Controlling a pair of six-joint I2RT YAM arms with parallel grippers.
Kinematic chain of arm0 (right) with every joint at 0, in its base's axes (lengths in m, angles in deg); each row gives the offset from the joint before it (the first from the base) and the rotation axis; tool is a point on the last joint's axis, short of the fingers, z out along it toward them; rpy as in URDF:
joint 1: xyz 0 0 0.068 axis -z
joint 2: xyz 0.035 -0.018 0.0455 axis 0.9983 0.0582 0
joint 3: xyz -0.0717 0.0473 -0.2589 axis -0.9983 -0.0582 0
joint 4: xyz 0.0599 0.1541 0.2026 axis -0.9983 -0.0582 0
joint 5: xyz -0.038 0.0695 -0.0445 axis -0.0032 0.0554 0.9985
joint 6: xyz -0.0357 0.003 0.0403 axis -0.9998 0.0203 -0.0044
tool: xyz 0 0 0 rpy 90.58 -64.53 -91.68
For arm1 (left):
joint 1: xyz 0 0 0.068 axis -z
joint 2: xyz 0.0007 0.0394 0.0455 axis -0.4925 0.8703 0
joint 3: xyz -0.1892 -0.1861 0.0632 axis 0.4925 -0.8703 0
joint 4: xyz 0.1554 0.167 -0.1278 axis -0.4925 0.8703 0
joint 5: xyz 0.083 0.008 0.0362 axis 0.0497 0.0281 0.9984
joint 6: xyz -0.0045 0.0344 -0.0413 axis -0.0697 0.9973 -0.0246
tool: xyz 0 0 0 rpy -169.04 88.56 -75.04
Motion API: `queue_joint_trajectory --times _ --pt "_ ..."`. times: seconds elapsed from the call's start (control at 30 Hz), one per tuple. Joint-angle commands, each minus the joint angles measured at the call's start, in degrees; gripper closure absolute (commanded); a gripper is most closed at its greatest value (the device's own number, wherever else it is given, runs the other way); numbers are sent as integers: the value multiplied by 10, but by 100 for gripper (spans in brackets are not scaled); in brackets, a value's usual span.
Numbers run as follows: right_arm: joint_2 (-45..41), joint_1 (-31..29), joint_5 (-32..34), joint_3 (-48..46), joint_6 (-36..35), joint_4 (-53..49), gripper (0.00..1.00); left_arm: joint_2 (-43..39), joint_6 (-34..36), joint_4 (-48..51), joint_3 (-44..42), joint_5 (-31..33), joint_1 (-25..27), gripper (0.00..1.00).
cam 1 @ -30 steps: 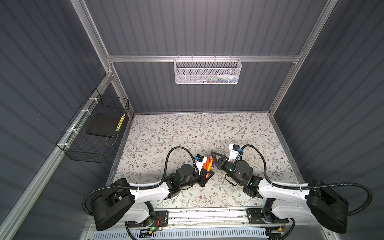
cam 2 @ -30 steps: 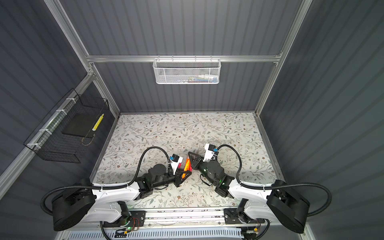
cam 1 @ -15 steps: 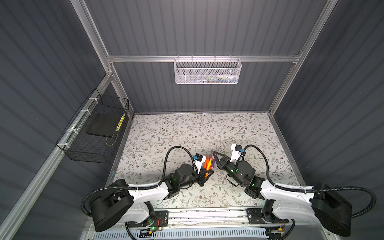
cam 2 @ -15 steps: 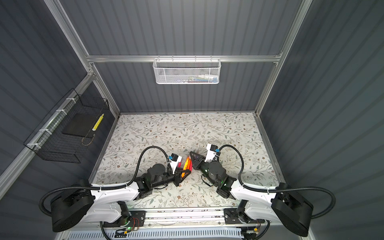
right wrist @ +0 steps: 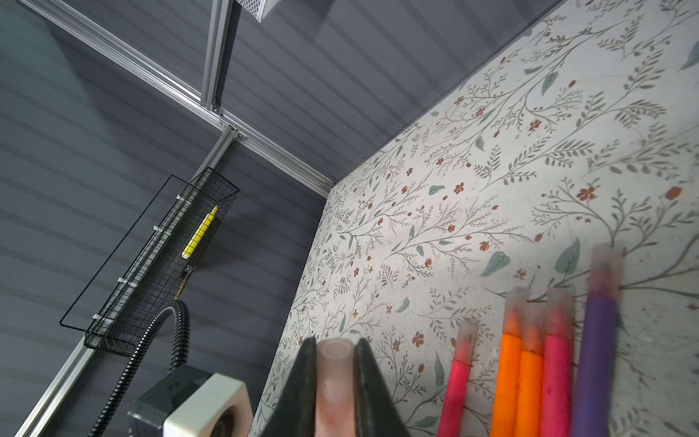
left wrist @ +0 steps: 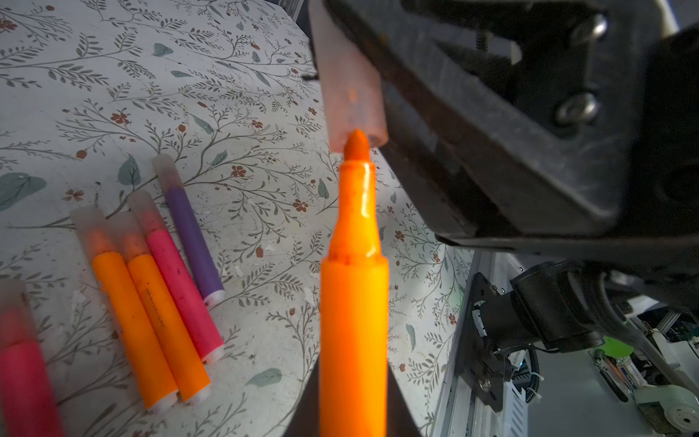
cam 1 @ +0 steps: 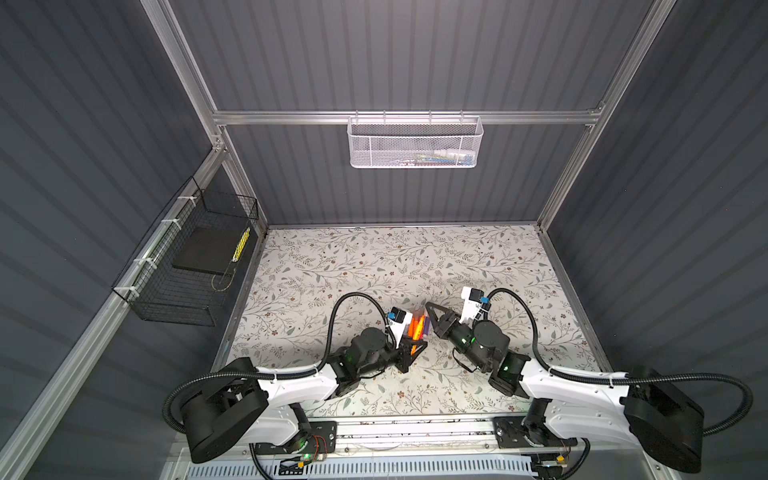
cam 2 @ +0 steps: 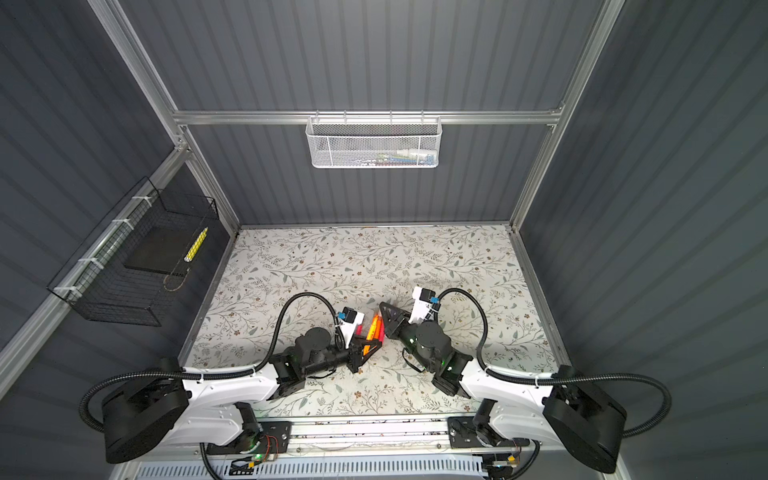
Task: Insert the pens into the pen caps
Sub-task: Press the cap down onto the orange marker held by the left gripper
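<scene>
My left gripper point(left wrist: 353, 378) is shut on an orange pen point(left wrist: 353, 302) that points away from it. The pen's tapered tip sits right at the mouth of a translucent pinkish pen cap point(left wrist: 348, 87). My right gripper point(right wrist: 336, 346) is shut on that cap point(right wrist: 334, 378), which shows between its black jaws. In both top views the two grippers point(cam 1: 417, 345) point(cam 1: 428, 306) meet near the table's front middle. Beside them lie several capped pens point(cam 1: 420, 326) point(cam 2: 376, 328): two orange point(left wrist: 132, 321), a pink point(left wrist: 185, 295), a purple point(left wrist: 193, 246), and another pink-red one point(left wrist: 22, 378).
The floral table point(cam 1: 374, 266) stretches back to the rear wall. A white mesh basket point(cam 1: 415, 143) hangs on the back rail. On the left wall a black wire basket point(cam 1: 195, 266) holds a yellow stick point(cam 1: 241, 245). The arms' mounting rail point(cam 1: 415, 428) runs along the front edge.
The right arm has shifted slightly to the right while the cap stays by the pen tip. Both grippers remain shut on what they hold.
</scene>
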Motion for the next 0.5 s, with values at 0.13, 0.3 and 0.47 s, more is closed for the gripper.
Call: queue_joint_trajectory --times 0.13,0.3,0.47 --pt "-3 -1 10 25 -15 4 100 -8 6 2 -5 -6 2 100" --pt "4 -2 -5 21 -6 13 100 -14 8 7 -6 -2 2 100" --pt "6 -5 -12 7 5 21 100 -22 8 8 -11 3 2 100"
